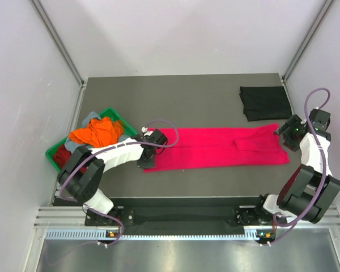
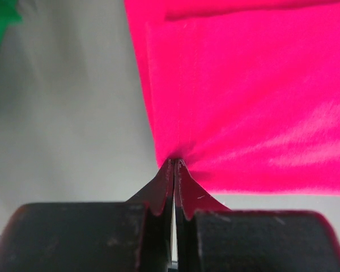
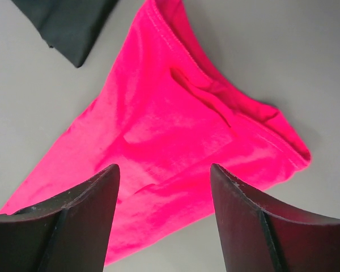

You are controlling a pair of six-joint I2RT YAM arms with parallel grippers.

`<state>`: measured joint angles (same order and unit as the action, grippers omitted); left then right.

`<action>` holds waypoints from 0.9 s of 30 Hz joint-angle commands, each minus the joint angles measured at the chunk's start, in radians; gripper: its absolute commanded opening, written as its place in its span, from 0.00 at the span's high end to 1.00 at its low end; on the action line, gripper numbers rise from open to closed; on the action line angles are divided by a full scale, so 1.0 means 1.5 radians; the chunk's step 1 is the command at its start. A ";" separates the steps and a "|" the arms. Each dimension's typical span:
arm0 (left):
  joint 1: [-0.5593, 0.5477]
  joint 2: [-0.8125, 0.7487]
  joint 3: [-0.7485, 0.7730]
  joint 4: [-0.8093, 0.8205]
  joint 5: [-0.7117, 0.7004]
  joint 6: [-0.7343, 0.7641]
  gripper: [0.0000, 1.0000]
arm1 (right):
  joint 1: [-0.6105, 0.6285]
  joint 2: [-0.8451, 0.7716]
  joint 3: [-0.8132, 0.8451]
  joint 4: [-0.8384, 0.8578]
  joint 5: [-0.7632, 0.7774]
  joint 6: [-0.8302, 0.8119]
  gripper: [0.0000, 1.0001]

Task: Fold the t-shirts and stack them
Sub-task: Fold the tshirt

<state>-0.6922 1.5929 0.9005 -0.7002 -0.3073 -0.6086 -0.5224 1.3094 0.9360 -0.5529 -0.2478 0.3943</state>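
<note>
Inside left tool [image 2: 174, 162], pink tee [image 2: 249, 90] corner hidden.

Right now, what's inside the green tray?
An orange tee piled on top, with a dark red tee and grey-blue cloth showing beneath. The tray floor and anything lower are covered; the left arm hides the near corner.

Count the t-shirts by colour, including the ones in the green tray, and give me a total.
pink-red shirt: 1
black shirt: 1
orange shirt: 1
dark red shirt: 1
grey-blue shirt: 1
Total: 5
</note>
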 commanded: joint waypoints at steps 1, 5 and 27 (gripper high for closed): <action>-0.020 -0.018 -0.063 -0.068 0.076 -0.045 1.00 | 0.021 0.019 0.033 0.025 -0.014 0.011 0.35; -0.058 -0.067 -0.018 -0.128 0.051 -0.072 1.00 | 0.069 0.077 0.084 0.006 0.034 0.032 0.35; 0.165 0.183 0.465 -0.027 0.182 0.223 0.82 | 0.337 -0.044 -0.169 0.196 0.071 0.254 0.36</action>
<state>-0.4675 1.8420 1.5249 -0.8288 -0.1108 -0.3614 -0.0128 1.2594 0.6533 -0.3420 -0.2028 0.7029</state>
